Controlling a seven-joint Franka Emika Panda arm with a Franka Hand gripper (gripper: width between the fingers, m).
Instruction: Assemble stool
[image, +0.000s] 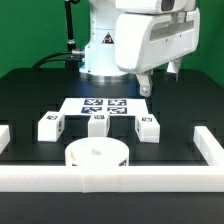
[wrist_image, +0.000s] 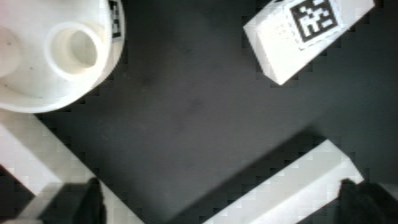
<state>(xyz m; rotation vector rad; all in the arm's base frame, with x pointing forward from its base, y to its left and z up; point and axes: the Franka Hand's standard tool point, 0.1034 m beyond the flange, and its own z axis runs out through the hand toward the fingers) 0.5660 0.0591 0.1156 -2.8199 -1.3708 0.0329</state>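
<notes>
The seat (image: 98, 154) is seen just beside the front rail (image: 110, 178), with 3 legs (image: 97, 124) lined up beyond the seat. The gripper (image: 160, 80) is held spread and empty, higher up beyond the seat. Only in the wrist view are the seat's round recess (wrist_image: 71, 45) and 1 leg's tag (wrist_image: 315, 20) shown close

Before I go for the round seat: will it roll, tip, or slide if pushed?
The seat lies flat on its broad face, so it will probably slide, not roll or tip. It looks like rigid moulded plastic, so it is likely stiff.
</notes>
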